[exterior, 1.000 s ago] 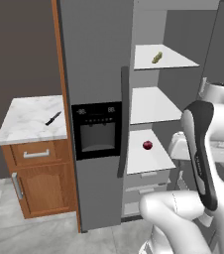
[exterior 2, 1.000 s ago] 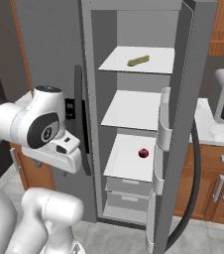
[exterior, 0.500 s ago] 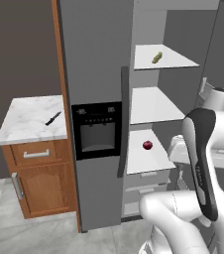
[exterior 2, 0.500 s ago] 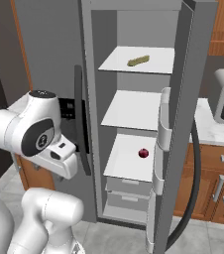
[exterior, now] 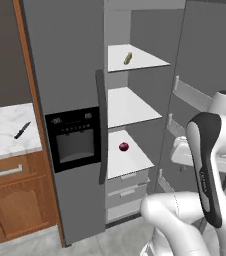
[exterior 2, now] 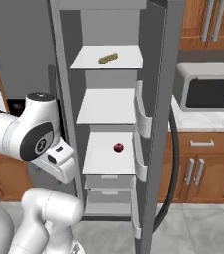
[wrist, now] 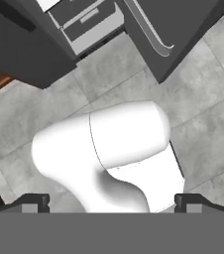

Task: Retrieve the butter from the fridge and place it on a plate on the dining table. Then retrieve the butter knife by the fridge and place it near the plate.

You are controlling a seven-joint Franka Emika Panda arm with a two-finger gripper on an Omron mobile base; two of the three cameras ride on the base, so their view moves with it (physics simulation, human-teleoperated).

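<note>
The fridge [exterior: 70, 75] stands with its right door [exterior 2: 158, 99] swung open. On its top shelf lies the butter [exterior: 127, 58], a small olive stick [exterior 2: 108, 58]. The butter knife [exterior: 22, 130] rests on the marble counter left of the fridge. My arm is folded low in front of the open compartment. In the hand view my gripper [wrist: 112, 202] points down at the tiled floor, its fingertips [wrist: 32, 202] far apart and holding nothing. It is well below the butter shelf. The plate and the dining table are out of view.
A small red fruit [exterior: 123, 146] sits on the lower shelf above the fridge drawers [wrist: 86, 22]. A microwave [exterior 2: 208, 85] stands on the counter right of the open door. Wooden cabinets [exterior: 10, 205] sit below the knife's counter.
The whole scene has slid left in both base views, so the camera has moved right. My arm has sunk a little lower. The gripper stays open.
</note>
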